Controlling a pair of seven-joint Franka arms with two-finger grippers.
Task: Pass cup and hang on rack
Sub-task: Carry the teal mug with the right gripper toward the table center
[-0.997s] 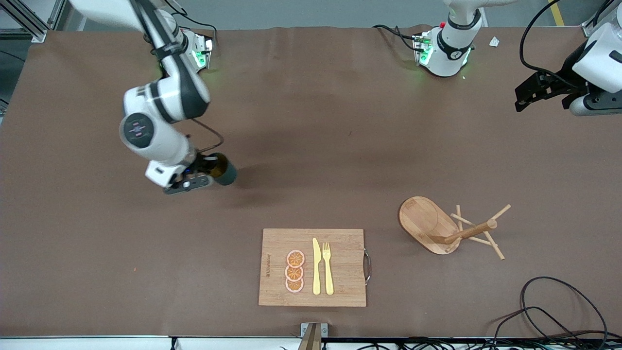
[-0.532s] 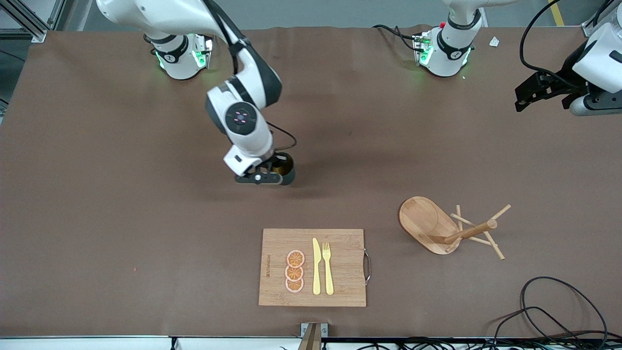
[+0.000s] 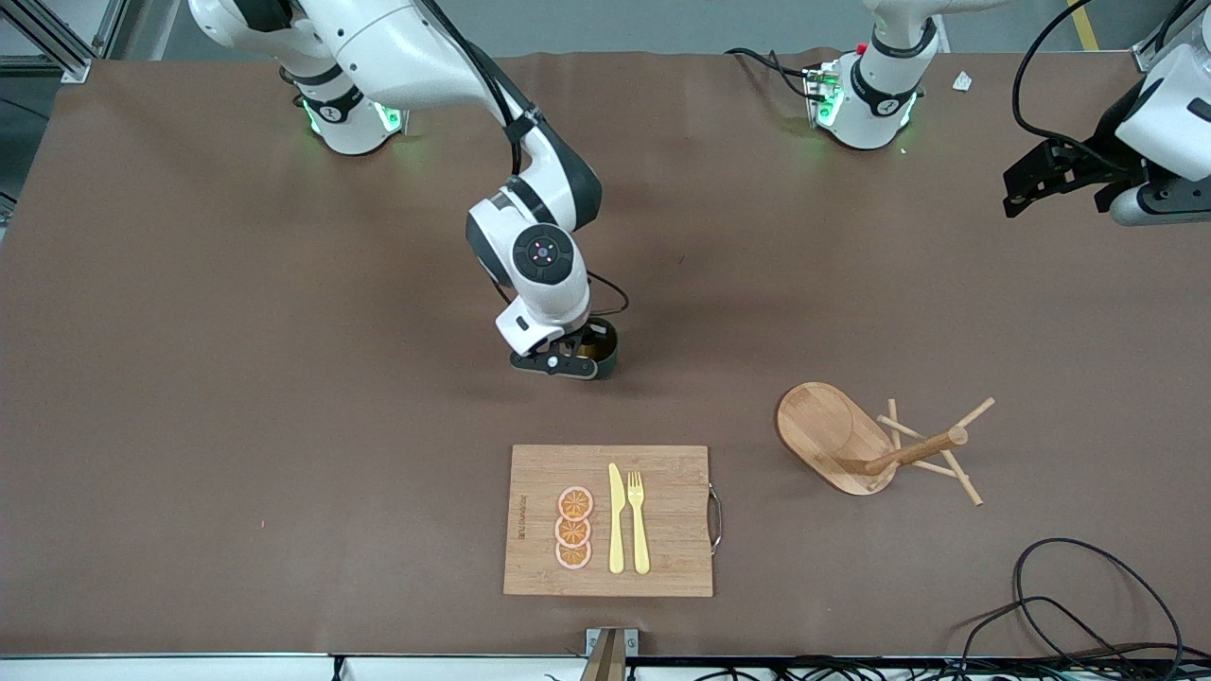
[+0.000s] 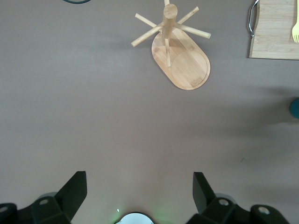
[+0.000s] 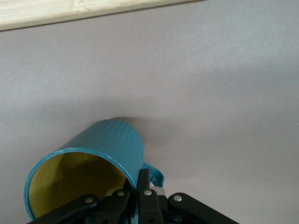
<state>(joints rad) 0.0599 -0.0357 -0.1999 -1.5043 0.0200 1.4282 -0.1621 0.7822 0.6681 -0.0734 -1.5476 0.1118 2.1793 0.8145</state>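
Both arms: glossy white shells, dark grey-black joint bands. Right arm (image 3: 397,57), upper left of the front frame, ends in a round black cap with small pink-red dots; a thin black cable loops beside the wrist. Right gripper (image 3: 566,363): black, silver screw heads visible. Both bases, along the top edge, glow green at the collar. Left arm (image 3: 1168,113), upper right corner: white link, grey end, black cables. Left gripper (image 4: 140,196): matte black wedge-shaped fingers (image 4: 74,191) on bolted black mounts.
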